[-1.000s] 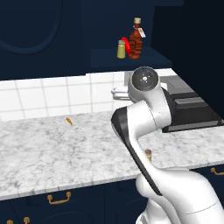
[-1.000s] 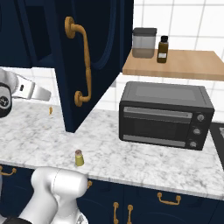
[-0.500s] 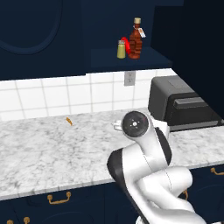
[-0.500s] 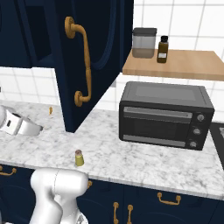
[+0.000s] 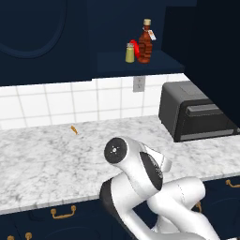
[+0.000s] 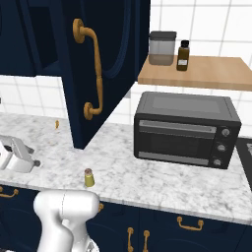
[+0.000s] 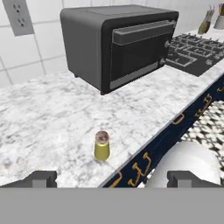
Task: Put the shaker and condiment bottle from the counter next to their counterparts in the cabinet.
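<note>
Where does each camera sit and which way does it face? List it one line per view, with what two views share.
Left base view: behind the arm's left, facing the white marble counter and the dark navy cabinet shelf; white arm at lower right.
Right base view: behind the arm's right, facing the black toaster oven; white arm at lower left.
Hand view: low over the counter, facing the small yellow-olive shaker; open gripper at bottom.
Shared: all three show the oven; right base and hand views share the shaker.

Both base views overlook the counter from behind; hand view skims it, facing the toaster oven.
</note>
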### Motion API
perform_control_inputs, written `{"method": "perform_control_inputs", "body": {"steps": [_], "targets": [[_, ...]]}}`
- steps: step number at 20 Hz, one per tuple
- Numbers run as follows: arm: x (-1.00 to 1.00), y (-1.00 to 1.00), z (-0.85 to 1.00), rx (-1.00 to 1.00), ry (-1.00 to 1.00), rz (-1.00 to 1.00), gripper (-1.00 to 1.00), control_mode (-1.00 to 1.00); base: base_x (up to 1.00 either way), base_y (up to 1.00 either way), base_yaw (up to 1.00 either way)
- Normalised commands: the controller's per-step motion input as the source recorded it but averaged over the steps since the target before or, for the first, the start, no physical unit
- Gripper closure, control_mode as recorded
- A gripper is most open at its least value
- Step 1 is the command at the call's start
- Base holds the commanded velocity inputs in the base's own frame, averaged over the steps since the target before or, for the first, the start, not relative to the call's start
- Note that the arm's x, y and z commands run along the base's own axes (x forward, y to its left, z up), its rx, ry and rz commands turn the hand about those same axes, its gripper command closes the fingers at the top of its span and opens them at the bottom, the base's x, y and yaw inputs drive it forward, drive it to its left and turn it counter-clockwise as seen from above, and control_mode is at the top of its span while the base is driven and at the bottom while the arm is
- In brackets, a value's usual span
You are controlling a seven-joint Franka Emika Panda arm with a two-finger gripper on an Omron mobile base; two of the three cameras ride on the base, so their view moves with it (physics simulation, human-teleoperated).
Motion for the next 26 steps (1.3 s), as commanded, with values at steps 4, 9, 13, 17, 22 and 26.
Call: {"method": "perform_control_inputs", "body": {"steps": [4, 9, 13, 17, 22, 26], "targets": [[0.00, -0.05, -0.80, 0.00, -0.15, -0.11, -1.00, -1.00, 0.00, 0.00, 0.00], [0.01, -0.26, -0.69, 0.00, -0.08, 0.00, -1.00, -1.00, 0.00, 0.00, 0.00], [0.04, -0.31, -0.60, 0.00, -0.09, 0.00, -1.00, -1.00, 0.00, 0.00, 0.00], [-0.02, -0.12, -0.48, 0.00, -0.02, 0.00, -1.00, -1.00, 0.00, 0.00, 0.00], [0.07, -0.22, -0.06, 0.01, 0.00, -0.01, -1.00, -1.00, 0.00, 0.00, 0.00], [0.00, -0.27, 0.00, 0.01, 0.00, 0.00, -1.00, -1.00, 0.00, 0.00, 0.00]]}}
